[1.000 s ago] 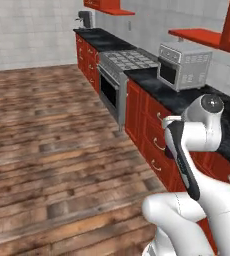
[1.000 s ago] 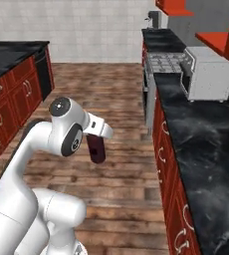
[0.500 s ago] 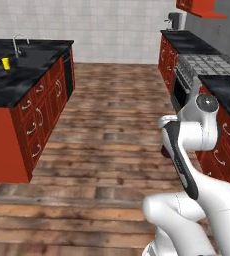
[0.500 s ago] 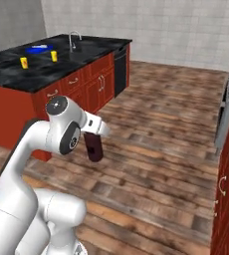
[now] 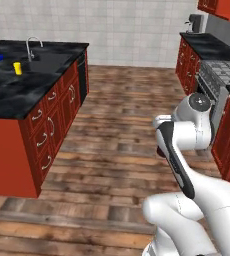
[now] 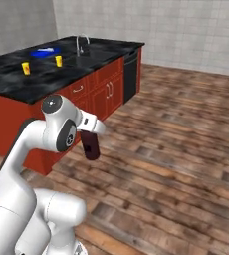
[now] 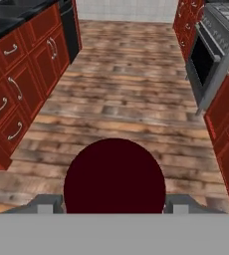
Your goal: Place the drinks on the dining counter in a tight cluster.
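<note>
Carrying step, mid-transit. The gripper point(image 6: 90, 144) is closed on the maroon bottle point(image 6: 90, 146), which hangs upright below the hand at about chest height of the arm, over bare wood floor point(image 6: 176, 149). In the hand view the bottle's dark round end point(image 7: 114, 177) sits right between the two tips, blocking the lower middle of the picture; grip looks centred, as far as can be told from that angle. The dining counter point(image 6: 17, 84) lies ahead and to the left of the gripper, well apart from it, higher than the bottle's base. On its slab, far from the gripper, stand two yellow cans point(image 6: 58, 61), near each other but not touching; beyond them a blue tray point(image 6: 43, 51) and a faucet point(image 6: 79, 44). The left base view shows one can point(image 5: 18, 68) and the counter's near edge point(image 5: 17, 107) with red drawers below. A stove point(image 7: 213, 40) is off to the gripper's right. Judgement: the bottle is not yet delivered, and the cluster is unformed. The next move calls for closing in on the counter, lifting the bottle clear above the slab edge, then setting it down upright just beside the cans before opening. Risk: clipping the counter edge if approached too low, or knocking a can on the way down.
</note>
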Robot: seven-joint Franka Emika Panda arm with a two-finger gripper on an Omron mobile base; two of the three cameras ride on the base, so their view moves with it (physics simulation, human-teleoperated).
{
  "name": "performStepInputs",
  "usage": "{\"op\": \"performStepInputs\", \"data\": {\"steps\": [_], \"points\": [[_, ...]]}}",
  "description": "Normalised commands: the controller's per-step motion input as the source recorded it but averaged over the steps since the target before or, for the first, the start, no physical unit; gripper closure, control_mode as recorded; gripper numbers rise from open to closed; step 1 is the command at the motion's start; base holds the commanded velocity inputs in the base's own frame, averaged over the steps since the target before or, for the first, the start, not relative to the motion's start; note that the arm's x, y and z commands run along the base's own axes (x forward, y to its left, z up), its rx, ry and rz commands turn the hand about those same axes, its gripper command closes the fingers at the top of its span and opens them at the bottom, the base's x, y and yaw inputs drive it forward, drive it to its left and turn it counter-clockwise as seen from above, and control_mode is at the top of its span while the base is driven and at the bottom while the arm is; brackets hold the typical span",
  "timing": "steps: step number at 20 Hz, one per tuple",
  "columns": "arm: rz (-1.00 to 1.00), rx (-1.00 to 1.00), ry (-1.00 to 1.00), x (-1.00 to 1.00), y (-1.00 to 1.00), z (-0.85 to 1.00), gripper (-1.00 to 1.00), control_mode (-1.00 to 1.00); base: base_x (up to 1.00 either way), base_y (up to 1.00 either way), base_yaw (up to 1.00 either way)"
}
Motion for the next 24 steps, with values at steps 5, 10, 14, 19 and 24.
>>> {"op": "performStepInputs", "data": {"steps": [5,10,14,19,24], "points": [[0.0,0.0,0.0,0.0,0.0,0.0,1.0,1.0,0.91,0.21,0.16],[0.0,0.0,0.0,0.0,0.0,0.0,1.0,1.0,0.9,0.2,0.17],[0.0,0.0,0.0,0.0,0.0,0.0,1.0,1.0,0.89,0.19,0.19],[0.0,0.0,0.0,0.0,0.0,0.0,1.0,1.0,0.89,0.19,0.19],[0.0,0.0,0.0,0.0,0.0,0.0,1.0,1.0,0.9,0.18,0.15]]}}
